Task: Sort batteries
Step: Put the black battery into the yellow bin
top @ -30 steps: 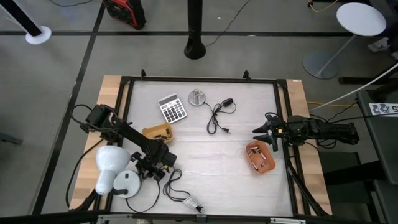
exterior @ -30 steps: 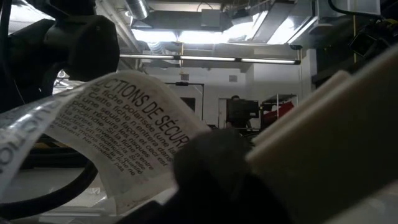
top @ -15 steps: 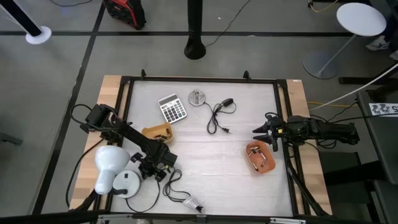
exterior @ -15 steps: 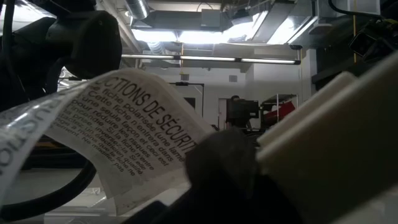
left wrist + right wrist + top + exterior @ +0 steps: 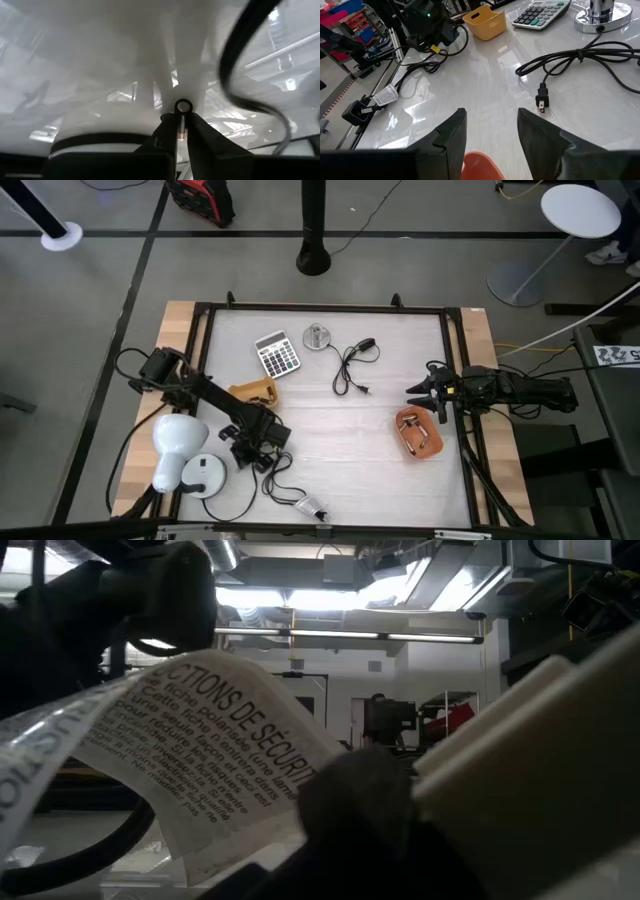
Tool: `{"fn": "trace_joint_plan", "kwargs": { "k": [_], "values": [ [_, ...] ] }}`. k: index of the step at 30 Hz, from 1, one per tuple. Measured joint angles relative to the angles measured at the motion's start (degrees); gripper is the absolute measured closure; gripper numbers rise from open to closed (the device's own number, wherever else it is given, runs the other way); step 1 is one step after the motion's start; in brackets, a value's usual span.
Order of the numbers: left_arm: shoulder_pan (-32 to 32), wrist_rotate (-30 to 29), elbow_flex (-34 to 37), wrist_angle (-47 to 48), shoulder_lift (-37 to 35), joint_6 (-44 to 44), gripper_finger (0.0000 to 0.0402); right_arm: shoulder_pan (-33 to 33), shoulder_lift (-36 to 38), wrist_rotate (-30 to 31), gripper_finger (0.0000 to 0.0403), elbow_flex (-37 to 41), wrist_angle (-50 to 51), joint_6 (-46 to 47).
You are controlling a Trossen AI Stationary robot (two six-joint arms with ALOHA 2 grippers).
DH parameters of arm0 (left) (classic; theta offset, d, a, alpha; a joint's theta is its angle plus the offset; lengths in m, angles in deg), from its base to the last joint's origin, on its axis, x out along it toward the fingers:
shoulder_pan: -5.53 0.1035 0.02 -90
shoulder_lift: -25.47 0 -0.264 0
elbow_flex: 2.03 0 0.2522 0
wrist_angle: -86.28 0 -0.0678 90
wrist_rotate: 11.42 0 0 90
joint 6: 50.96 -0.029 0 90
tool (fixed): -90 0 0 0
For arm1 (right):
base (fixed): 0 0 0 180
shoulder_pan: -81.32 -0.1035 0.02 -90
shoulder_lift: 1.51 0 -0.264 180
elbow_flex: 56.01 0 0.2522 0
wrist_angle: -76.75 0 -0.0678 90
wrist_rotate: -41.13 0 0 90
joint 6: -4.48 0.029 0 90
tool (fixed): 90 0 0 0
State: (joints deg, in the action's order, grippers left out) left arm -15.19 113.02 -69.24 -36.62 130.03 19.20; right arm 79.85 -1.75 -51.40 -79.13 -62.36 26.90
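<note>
At the left edge of the table (image 5: 330,435), as seen from above, a white lamp head (image 5: 172,442) and a round white base (image 5: 205,475) are found, the head over the wooden border and the base on the white table top. Just beside them the left gripper (image 5: 262,455) is lowered to the table surface, next to a black coiled cable (image 5: 283,485) that ends in a white tag (image 5: 310,506). In the left wrist view, the fingers (image 5: 165,137) are seen closed tightly, with a small round metallic part visible by the fingertips; a black cable is curved in front of it. A yellow container (image 5: 252,391) is placed just behind the left arm, and a calculator (image 5: 277,354) is located farther back. A round silver disc-shaped object (image 5: 317,336) stands near the far edge, and beside it a black power cable (image 5: 350,366) with a plug is laid out. An orange tray (image 5: 418,434) is positioned toward the right side; some small batteries are visible inside it. The right gripper (image 5: 425,392) is held just behind this tray, near the right edge, with its jaws spread apart and nothing between them. In the right wrist view the tray's orange rim (image 5: 480,167) is shown between the parted fingers (image 5: 451,135). In the low view, a curled printed label (image 5: 200,755), dark objects and a beige panel close to the camera are shown, with the room's ceiling lights behind them.
</note>
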Motion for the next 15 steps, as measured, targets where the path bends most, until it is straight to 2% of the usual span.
{"fn": "trace_joint_plan", "kwargs": {
  "k": [15],
  "values": [
    [5.2,0.1,-3.7,-1.0,-0.1,-9.4,0.0387,0.0,0.0,0.0,0.0233,0.0,0.0,0.0]
  ]
}}
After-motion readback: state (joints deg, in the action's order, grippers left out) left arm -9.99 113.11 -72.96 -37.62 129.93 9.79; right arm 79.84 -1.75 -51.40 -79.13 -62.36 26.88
